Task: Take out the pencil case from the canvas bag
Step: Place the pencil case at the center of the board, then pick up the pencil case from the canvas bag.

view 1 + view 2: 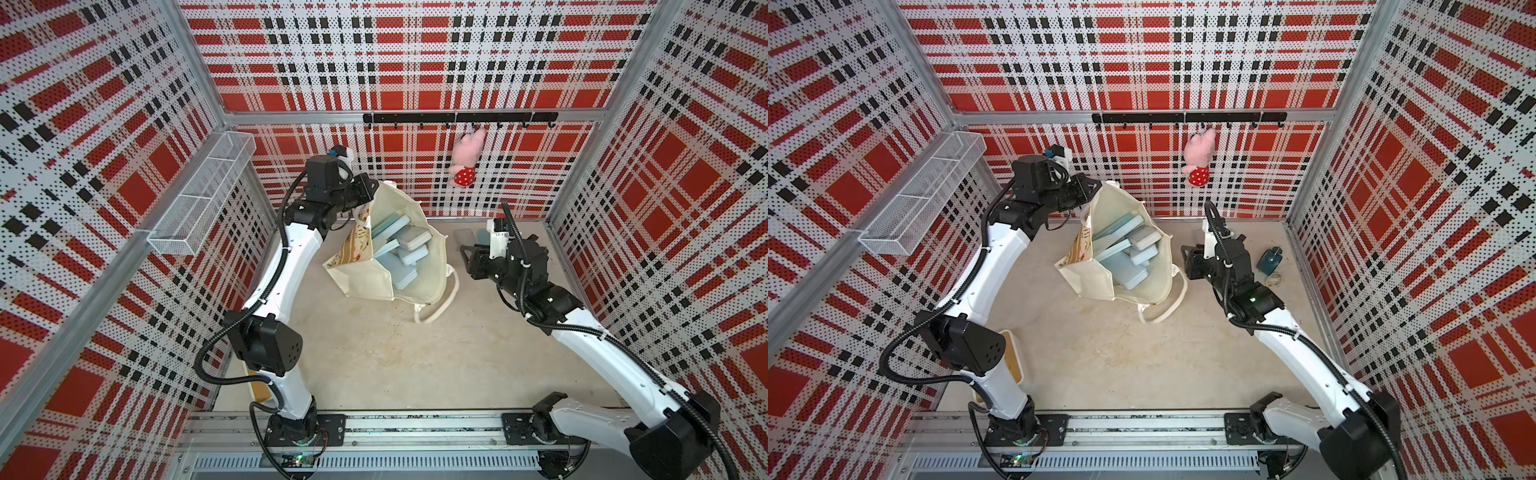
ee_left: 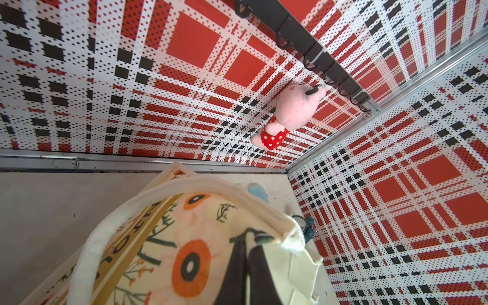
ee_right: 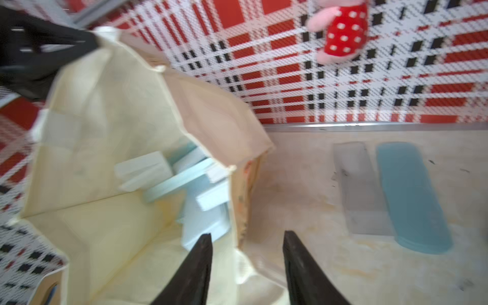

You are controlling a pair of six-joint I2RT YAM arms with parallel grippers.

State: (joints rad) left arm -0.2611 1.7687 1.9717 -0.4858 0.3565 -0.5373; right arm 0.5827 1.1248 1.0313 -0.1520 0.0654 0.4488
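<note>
The cream canvas bag [image 1: 370, 278] stands open in mid-table in both top views, its flower-printed face [image 2: 190, 258] turned toward my left wrist. My left gripper [image 1: 368, 189] is shut on the bag's back rim [image 2: 290, 237] and holds it up. Several pale blue pencil cases [image 1: 409, 243] lie piled inside, also seen as pencil cases [image 3: 203, 203] from the right wrist. My right gripper [image 1: 462, 251] hovers at the bag's right rim. Its fingers [image 3: 203, 253] are apart, nothing is gripped, and the view is blurred.
A grey case [image 3: 361, 190] and a blue case [image 3: 412, 198] lie on the table behind the right gripper. A pink plush toy [image 1: 467, 156] hangs from the hook rail. A wire basket [image 1: 203, 195] is on the left wall. A teal object [image 1: 1271, 257] sits far right.
</note>
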